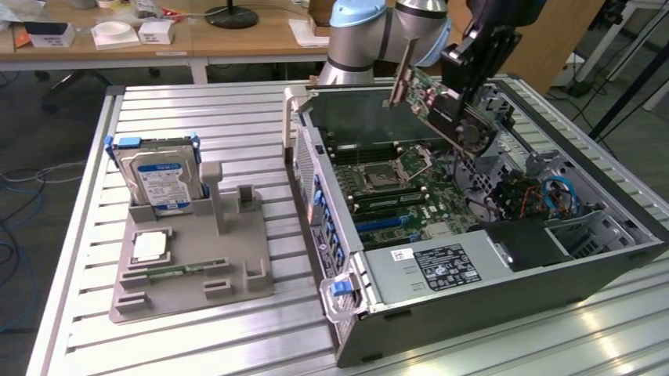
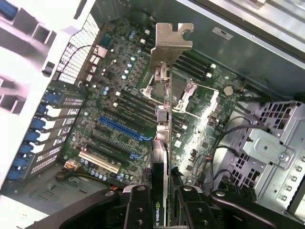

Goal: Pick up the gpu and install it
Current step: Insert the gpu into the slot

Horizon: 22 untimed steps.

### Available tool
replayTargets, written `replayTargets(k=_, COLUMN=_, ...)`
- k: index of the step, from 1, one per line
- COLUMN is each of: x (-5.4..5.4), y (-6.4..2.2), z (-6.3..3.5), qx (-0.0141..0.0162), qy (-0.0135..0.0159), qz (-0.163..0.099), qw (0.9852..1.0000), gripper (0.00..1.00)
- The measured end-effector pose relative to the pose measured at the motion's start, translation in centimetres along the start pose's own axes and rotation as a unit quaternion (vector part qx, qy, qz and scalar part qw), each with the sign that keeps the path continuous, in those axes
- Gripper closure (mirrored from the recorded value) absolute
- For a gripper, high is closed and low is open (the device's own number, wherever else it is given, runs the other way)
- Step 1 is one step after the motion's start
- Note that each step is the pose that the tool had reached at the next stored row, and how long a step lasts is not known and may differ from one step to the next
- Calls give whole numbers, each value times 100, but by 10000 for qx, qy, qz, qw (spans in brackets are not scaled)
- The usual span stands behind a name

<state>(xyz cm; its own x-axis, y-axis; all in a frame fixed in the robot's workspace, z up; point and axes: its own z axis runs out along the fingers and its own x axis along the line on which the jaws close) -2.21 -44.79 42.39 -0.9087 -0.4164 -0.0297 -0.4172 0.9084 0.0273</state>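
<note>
My gripper (image 1: 463, 82) is shut on the gpu (image 1: 434, 106) and holds it in the air, tilted, above the far part of the open computer case (image 1: 585, 258). The card's pale metal bracket (image 1: 400, 78) points toward the exterior view's left. In the wrist view the gpu (image 2: 163, 152) appears edge-on between the black fingers (image 2: 138, 210), its bracket (image 2: 169, 43) farthest from the gripper (image 2: 163, 212). Below it lies the green motherboard (image 2: 119, 90) with a blue slot (image 2: 121, 128) and black slots beside it. The card hangs clear of the board.
On the slatted metal table (image 1: 209, 117), a grey fixture (image 1: 188, 274) holds an upright silver hard drive (image 1: 157, 184), a slim green memory stick (image 1: 172, 272) and a small white square part (image 1: 150, 247). A drive cage with blue cables (image 1: 554, 196) sits inside the case.
</note>
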Motion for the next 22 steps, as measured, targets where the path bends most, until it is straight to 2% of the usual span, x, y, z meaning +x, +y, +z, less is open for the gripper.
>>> replayTargets(k=6, x=0, y=0, z=0, qx=-9, qy=8, qz=-303, qw=9995, gripper=74)
replayTargets(k=11, x=0, y=0, z=0, qx=-17, qy=15, qz=-552, qw=9985, gripper=74)
replayTargets(k=16, x=0, y=0, z=0, qx=-23, qy=22, qz=-791, qw=9969, gripper=74)
replayTargets(k=22, x=0, y=0, z=0, qx=-32, qy=30, qz=-1075, qw=9942, gripper=74)
